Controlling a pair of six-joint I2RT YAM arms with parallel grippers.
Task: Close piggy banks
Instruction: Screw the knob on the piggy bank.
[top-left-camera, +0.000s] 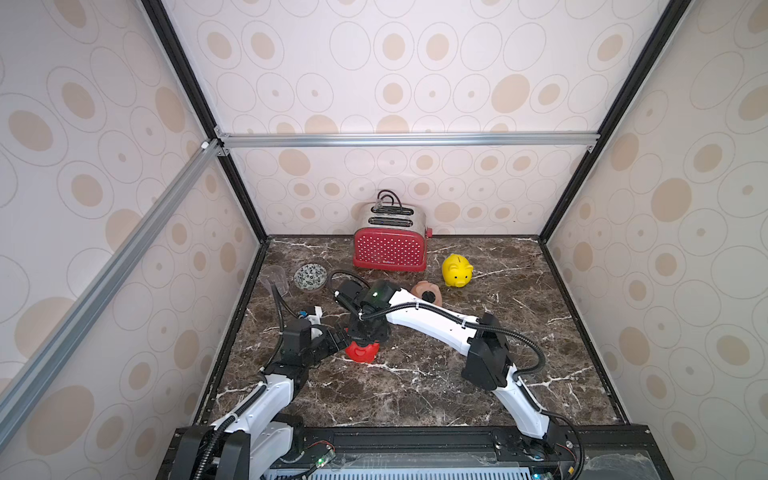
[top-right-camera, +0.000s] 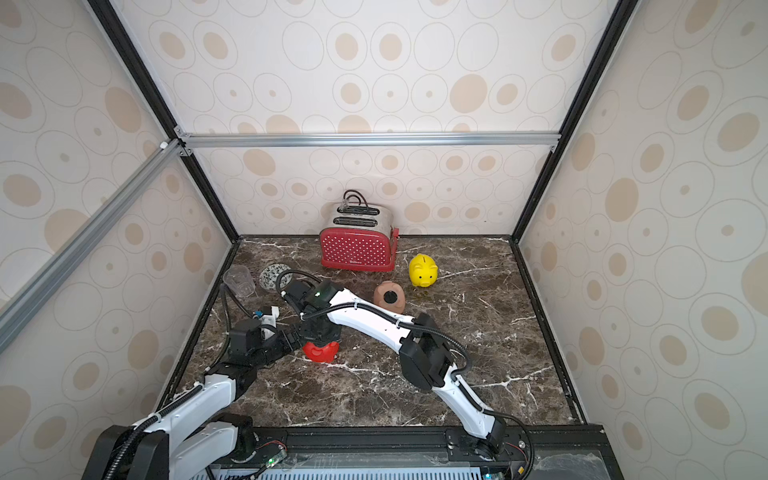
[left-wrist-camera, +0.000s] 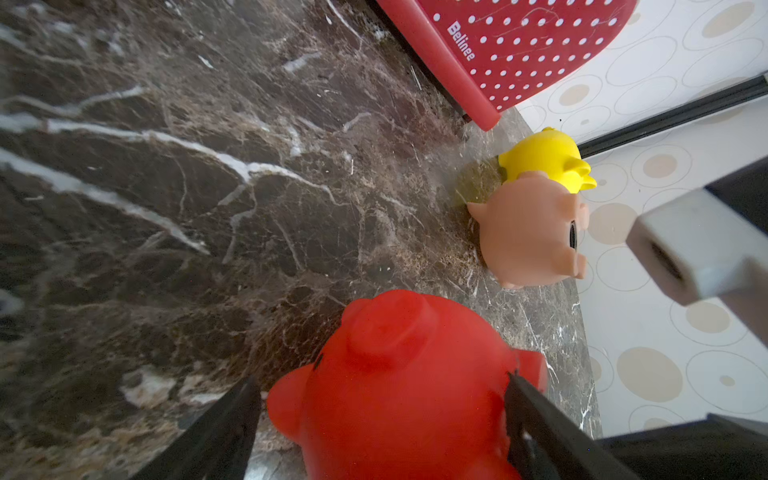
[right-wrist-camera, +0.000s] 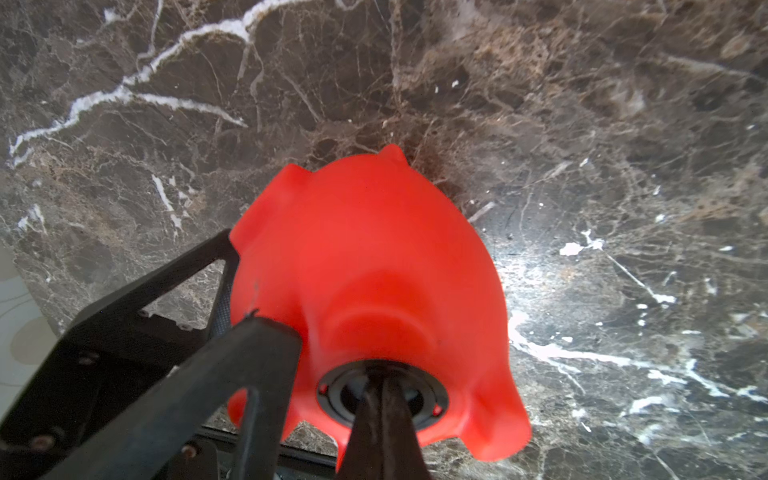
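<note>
Take the middle of the desk (top-left-camera: 415, 386) as the dial's centre and the back wall as twelve. The red piggy bank (top-left-camera: 361, 352) sits at about eight o'clock, tipped so its belly faces up toward the arms. The left gripper (left-wrist-camera: 382, 384) comes in from nine o'clock. Its fingers (left-wrist-camera: 536, 419) are spread wide and clamped on the pig's flanks, probably to stop the rounded body rolling or spinning while the belly is worked on.

The right gripper (right-wrist-camera: 374, 376) reaches over from three o'clock. Its fingers are pressed together into one narrow tip, and the right wrist view shows that tip poking into the centre of the black stopper (right-wrist-camera: 424, 386), which already sits in the round belly hole. A closed tip suits pushing or twisting a small plug home. Whether it pinches a tab there cannot be told.

The peach-pink piggy bank (top-left-camera: 427, 292) lies on its side at twelve o'clock with its belly hole dark and open, so it likely needs closing next. The yellow piggy bank (top-left-camera: 457, 270) stands upright at one o'clock with its belly hidden. Just behind them, against the back wall, is the red polka-dot toaster (top-left-camera: 390, 249). A patterned bowl (top-left-camera: 310, 276) and a clear cup (top-left-camera: 275, 279) stand at ten o'clock, well apart from the work.
</note>
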